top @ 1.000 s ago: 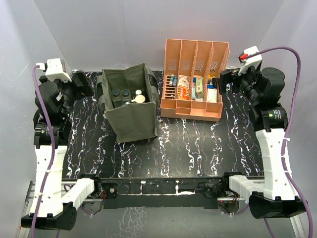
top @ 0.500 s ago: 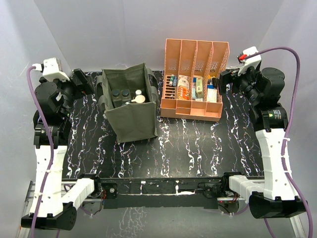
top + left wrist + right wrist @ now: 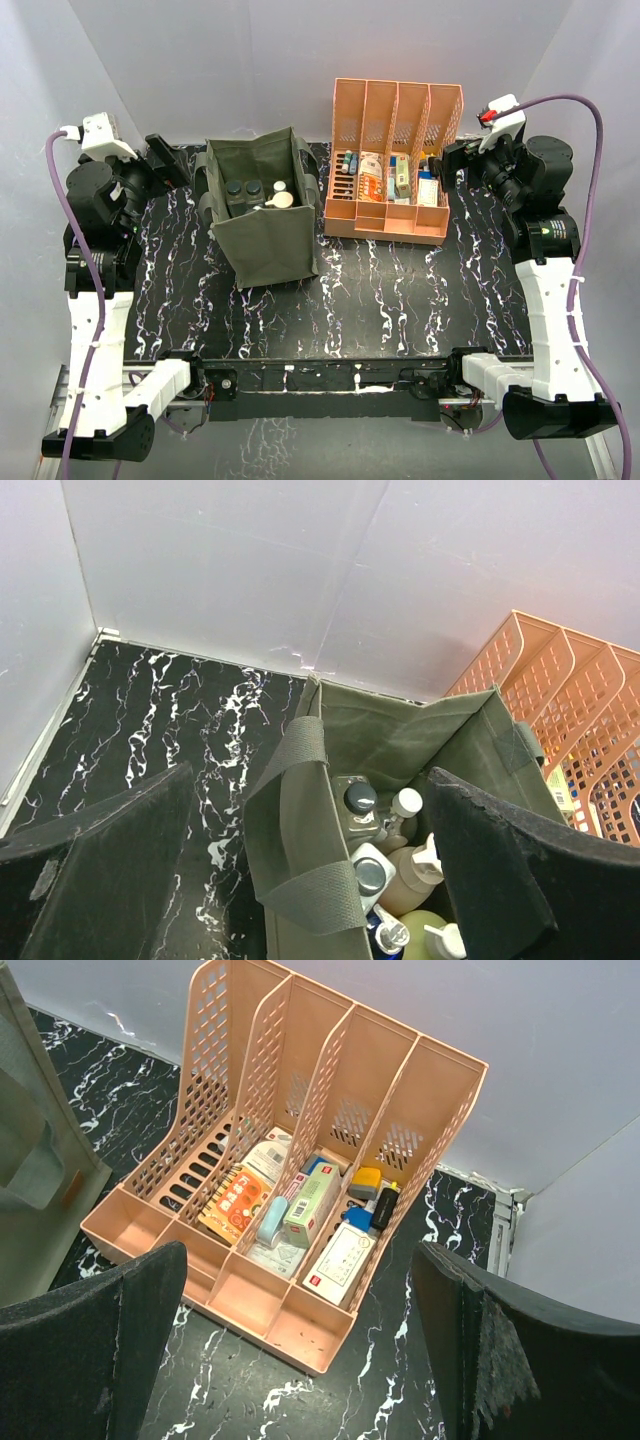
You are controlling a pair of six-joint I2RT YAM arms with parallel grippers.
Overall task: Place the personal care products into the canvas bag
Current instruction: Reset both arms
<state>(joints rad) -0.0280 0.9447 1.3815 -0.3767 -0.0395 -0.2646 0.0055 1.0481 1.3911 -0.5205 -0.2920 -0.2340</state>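
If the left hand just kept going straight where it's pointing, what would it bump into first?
The left hand would probably pass over the canvas bag and hit the grey back wall first. Depth is hard to judge.

The canvas bag (image 3: 420, 730) runs off the left wrist view's lower edge, its bottles (image 3: 405, 872) hidden below their shoulders. The file organiser (image 3: 555, 685) is cut by the right edge; labels on its boxes (image 3: 310, 1205) are too small to read
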